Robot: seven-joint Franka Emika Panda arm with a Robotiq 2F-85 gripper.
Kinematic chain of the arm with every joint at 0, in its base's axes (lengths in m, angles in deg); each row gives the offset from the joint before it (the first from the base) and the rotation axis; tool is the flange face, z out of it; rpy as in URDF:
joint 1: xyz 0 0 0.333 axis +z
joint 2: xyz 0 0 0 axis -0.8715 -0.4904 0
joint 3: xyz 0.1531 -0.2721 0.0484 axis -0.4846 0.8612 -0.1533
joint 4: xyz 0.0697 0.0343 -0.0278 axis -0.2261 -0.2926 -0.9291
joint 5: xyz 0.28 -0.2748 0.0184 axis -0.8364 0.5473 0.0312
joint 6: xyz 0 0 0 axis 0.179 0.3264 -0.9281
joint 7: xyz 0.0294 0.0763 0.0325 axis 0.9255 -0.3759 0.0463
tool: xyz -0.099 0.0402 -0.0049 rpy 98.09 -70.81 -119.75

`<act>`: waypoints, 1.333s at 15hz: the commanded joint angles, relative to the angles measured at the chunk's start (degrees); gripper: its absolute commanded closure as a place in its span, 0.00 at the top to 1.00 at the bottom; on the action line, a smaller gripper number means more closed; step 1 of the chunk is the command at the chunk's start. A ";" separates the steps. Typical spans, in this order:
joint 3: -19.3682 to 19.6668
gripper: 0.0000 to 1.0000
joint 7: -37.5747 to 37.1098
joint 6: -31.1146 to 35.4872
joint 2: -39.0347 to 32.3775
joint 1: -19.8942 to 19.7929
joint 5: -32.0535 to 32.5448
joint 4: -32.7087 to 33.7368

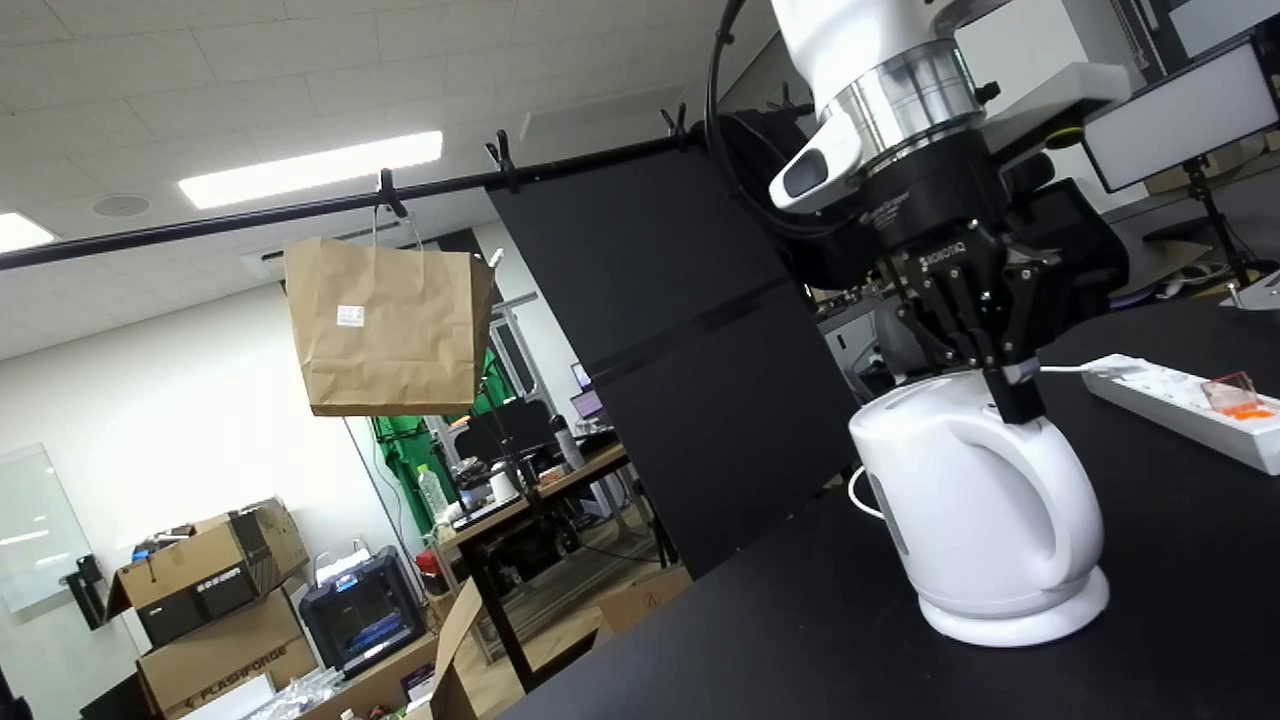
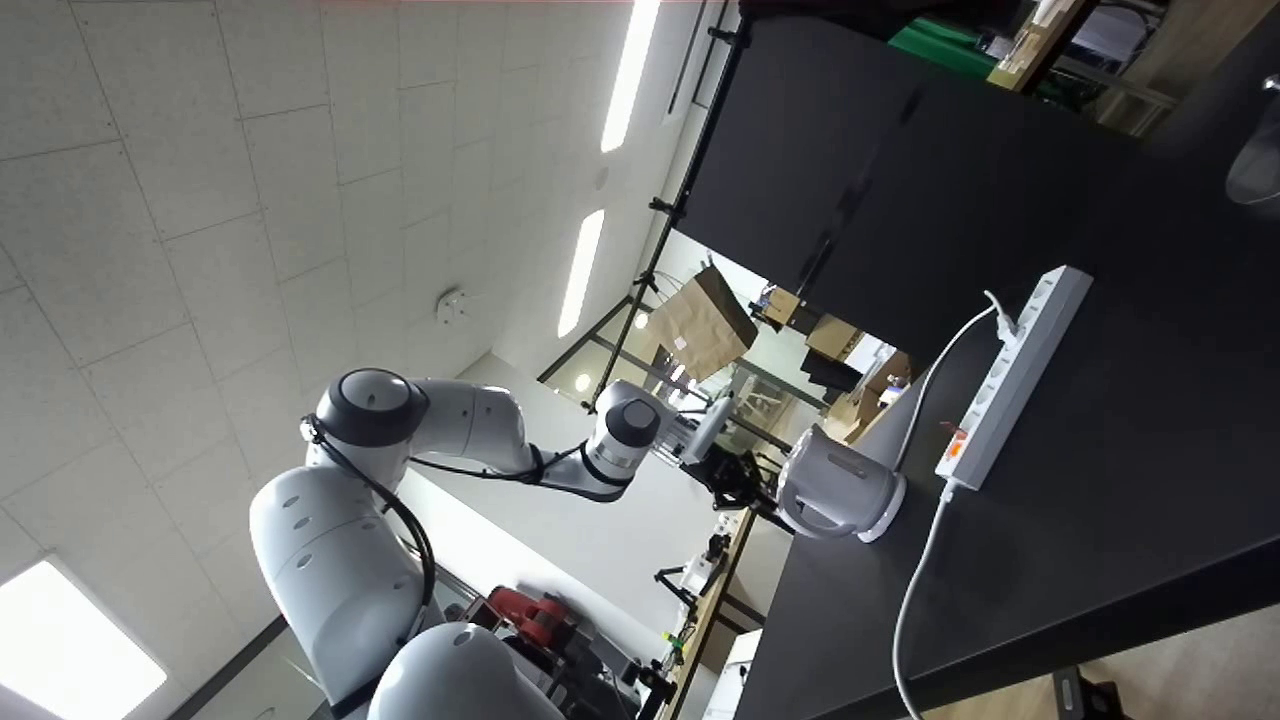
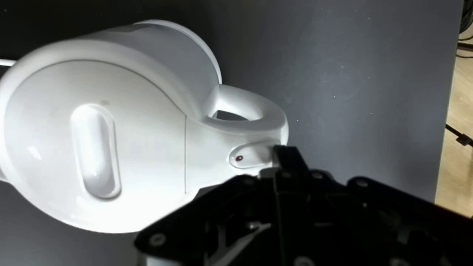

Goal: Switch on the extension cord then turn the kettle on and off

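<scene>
Gripper [image 1: 1015, 397], black, jaws together, stands by the oval white switch [image 3: 251, 156] of the rounded white plastic kettle [image 1: 960, 510] on the black tabletop [image 1: 800, 610]; contact is unclear, so press gently, straight down.

This is a robotics lab, shown by the jointed white arm [image 2: 470, 430], clipped-up black backdrop [image 1: 670, 370], stacked cardboard boxes [image 1: 228, 650] and, small at lower left in an exterior view, probably a 3D printer [image 1: 365, 610].
</scene>
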State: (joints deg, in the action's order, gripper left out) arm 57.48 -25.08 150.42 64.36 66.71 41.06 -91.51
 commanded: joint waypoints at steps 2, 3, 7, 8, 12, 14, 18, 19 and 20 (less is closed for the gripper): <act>-0.44 0.00 0.24 -1.61 -1.31 -0.59 -0.28 1.96; -0.41 0.00 0.19 -1.71 -1.48 -0.59 -0.25 2.02; -0.41 0.00 0.10 -2.45 -2.37 -0.60 -0.23 2.31; -0.43 0.00 0.06 -2.59 -2.59 -0.59 -0.18 2.39; -0.89 0.00 0.45 -3.09 -1.95 -0.53 -0.37 2.55; -1.72 0.00 1.92 -3.83 -0.90 -0.81 -1.32 2.34; -3.58 0.00 7.19 -6.49 2.51 -1.27 -5.05 1.51; -3.61 0.00 7.99 -6.64 3.41 -1.10 -5.75 1.20; -3.42 0.00 8.33 -6.69 4.41 -0.83 -5.84 0.84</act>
State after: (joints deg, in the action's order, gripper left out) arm 54.70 -19.22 145.70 65.18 66.51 37.03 -89.92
